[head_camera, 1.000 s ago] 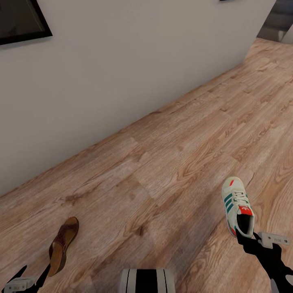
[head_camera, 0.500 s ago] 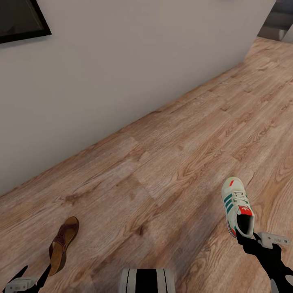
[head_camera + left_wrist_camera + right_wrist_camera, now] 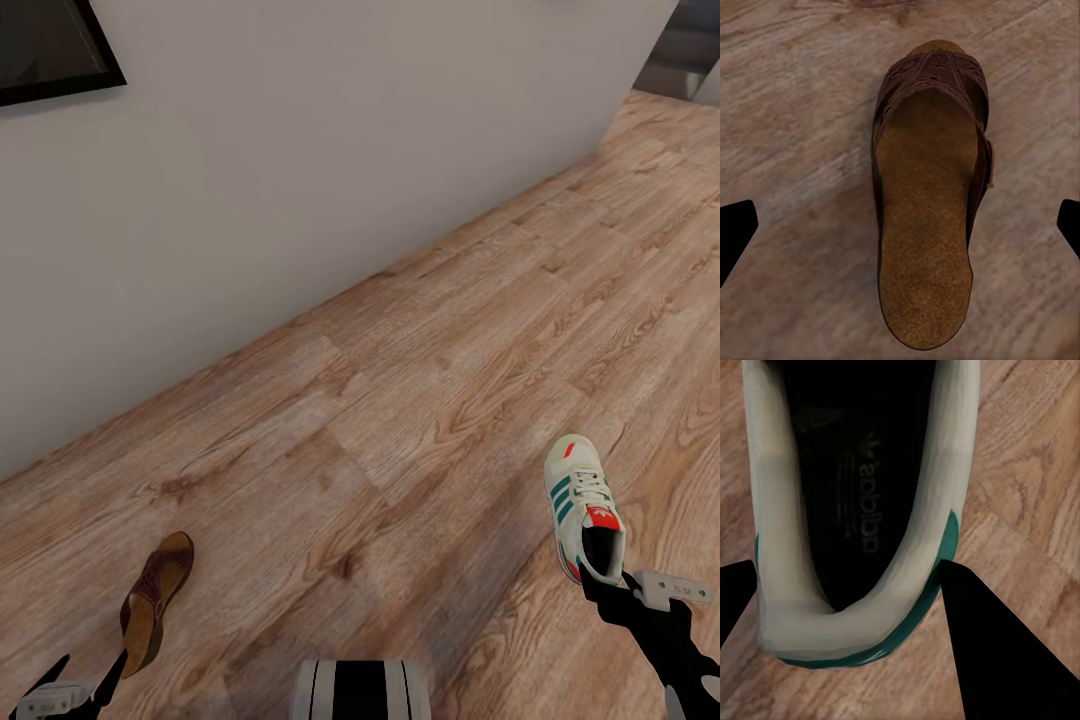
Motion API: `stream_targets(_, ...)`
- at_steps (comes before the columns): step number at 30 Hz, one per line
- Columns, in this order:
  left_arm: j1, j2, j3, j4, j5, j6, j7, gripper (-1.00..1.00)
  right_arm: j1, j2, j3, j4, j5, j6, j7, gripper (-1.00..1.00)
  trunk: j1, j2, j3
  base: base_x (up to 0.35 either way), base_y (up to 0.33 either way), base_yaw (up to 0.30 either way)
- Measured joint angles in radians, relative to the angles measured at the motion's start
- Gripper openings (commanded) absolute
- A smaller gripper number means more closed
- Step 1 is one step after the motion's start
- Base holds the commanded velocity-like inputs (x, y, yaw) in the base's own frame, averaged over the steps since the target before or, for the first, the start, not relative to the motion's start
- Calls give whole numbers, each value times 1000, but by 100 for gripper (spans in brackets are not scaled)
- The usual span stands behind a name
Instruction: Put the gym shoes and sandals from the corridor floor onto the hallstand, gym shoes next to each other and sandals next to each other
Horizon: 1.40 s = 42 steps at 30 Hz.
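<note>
Nearly nothing differs from 0.5 s ago: head view, 1 sandal (image 3: 155, 600) lies on the corridor floor and 1 gym shoe (image 3: 585, 505) is held up in the right gripper. Left wrist: the left gripper (image 3: 900, 229) spreads wide before the sandal (image 3: 930, 195). Right wrist: the right gripper (image 3: 847, 577) clamps the gym shoe (image 3: 862, 510) heel.

You're looking down at a warm brown wood-plank floor (image 3: 400, 400) running along a pale wall, knots and seams showing. A brown sandal (image 3: 155, 600) is lying on it low on the left, cork footbed up. Well apart, over on the right, a cream sneaker (image 3: 584, 505) with green stripes is held above the planks by the right gripper.
</note>
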Motion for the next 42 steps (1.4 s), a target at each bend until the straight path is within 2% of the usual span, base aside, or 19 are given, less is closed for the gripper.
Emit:
stream_targets(3, 0, -2, -24, -2, -9, 0, 14, 100, 0, 0, 0, 0, 0, 0, 0, -100, 0, 0, -1, 0, 0, 0)
stream_targets(10, 0, -4, -46, -3, -16, 0, 25, 100, 0, 0, 0, 0, 0, 0, 0, -100, 0, 0, -8, 0, 0, 0)
stream_targets(42, 0, -5, -56, -6, -19, 0, 33, 100, 0, 0, 1, 0, 0, 0, 0, -100, 0, 0, -55, 0, 0, 0)
